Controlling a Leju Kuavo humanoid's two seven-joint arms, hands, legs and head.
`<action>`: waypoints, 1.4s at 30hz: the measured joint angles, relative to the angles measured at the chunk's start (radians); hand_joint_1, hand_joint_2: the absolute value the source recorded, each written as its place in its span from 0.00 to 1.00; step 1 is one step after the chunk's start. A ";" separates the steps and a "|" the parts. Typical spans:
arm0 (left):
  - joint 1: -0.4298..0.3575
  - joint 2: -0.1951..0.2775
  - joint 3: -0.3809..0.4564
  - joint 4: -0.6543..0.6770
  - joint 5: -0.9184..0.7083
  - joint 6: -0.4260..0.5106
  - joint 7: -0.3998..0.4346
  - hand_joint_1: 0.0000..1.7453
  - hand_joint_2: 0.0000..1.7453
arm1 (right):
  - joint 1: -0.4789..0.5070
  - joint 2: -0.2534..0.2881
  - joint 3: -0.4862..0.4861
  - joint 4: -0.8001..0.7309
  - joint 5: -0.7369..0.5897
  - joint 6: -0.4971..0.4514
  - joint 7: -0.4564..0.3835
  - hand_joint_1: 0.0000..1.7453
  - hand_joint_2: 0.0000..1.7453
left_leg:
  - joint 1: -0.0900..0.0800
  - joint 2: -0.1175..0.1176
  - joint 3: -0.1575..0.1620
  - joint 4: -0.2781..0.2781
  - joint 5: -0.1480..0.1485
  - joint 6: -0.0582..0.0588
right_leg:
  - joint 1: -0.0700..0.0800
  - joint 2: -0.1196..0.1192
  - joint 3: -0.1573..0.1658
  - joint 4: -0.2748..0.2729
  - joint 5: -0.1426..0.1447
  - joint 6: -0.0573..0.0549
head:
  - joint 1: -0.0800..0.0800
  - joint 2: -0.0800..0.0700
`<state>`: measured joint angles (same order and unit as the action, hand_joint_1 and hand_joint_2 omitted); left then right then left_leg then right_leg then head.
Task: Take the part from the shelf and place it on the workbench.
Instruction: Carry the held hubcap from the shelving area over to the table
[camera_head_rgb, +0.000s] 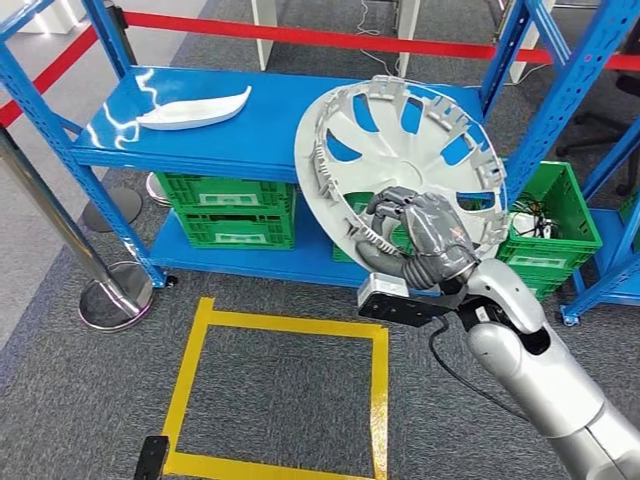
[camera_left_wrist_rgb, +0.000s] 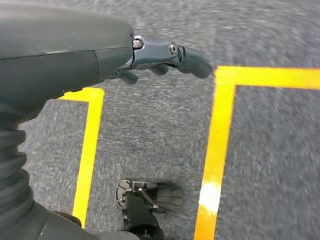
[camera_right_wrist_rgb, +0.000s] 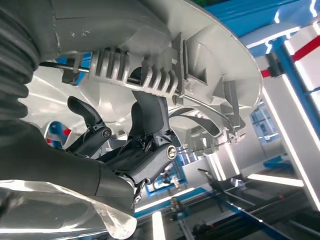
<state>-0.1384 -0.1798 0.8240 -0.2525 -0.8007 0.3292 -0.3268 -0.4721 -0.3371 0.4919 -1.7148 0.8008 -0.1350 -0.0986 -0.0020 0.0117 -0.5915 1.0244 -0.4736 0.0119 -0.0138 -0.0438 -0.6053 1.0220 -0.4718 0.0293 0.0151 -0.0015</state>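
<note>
While right hand (camera_head_rgb: 423, 235) grips hubcap (camera_head_rgb: 392, 140), left hand (camera_left_wrist_rgb: 166, 55) holds nothing; green crate (camera_head_rgb: 562, 215) holds cables.

Blue metal shelf rack (camera_head_rgb: 226, 140) w/ glossy top deck and lower deck, blue diagonal uprights at both ends. On top deck, toward left: long white curved plastic trim piece (camera_head_rgb: 195, 110), lying flat. On lower deck: stacked green plastic slotted crates (camera_head_rgb: 230, 208), directly under top deck. To right of rack: another green plastic crate (camera_head_rgb: 567, 215) w/ cables inside; can't tell what it sits on. Below: grey carpeted floor (camera_head_rgb: 68, 400) w/ yellow tape rectangle (camera_head_rgb: 272, 325) marked in front of rack. Round chrome post base (camera_head_rgb: 115, 300) on carpet near rack's left leg.
</note>
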 joint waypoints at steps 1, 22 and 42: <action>0.001 0.000 0.004 0.000 0.003 0.002 0.000 0.00 1.00 | -0.001 -0.003 0.001 0.000 0.000 0.002 0.000 1.00 1.00 | 0.001 -0.004 0.000 -0.004 0.004 0.006 | -0.001 0.003 -0.006 0.008 -0.009 0.004 | 0.000 0.000; 0.018 0.002 0.018 0.002 0.003 0.011 -0.018 0.00 1.00 | 0.012 -0.088 0.003 -0.019 -0.022 0.027 -0.003 1.00 1.00 | 0.009 -0.025 -0.145 0.275 -0.101 -0.031 | -0.010 0.014 0.023 -0.005 -0.014 -0.022 | -0.008 0.000; 0.016 -0.002 0.019 0.005 -0.008 0.008 -0.014 0.00 1.00 | 0.020 -0.109 0.006 -0.030 -0.018 0.036 0.000 1.00 1.00 | 0.000 -0.095 -0.029 0.004 0.027 0.012 | -0.016 0.097 -0.004 0.049 -0.023 0.019 | -0.002 0.000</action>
<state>-0.1225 -0.1817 0.8431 -0.2476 -0.8083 0.3376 -0.3406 -0.4519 -0.4464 0.4980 -1.7444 0.7833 -0.0988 -0.0988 -0.0016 -0.0832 -0.6202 1.0286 -0.4464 0.0244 -0.0298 0.0533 -0.6097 1.0710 -0.4948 0.0482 0.0130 -0.0014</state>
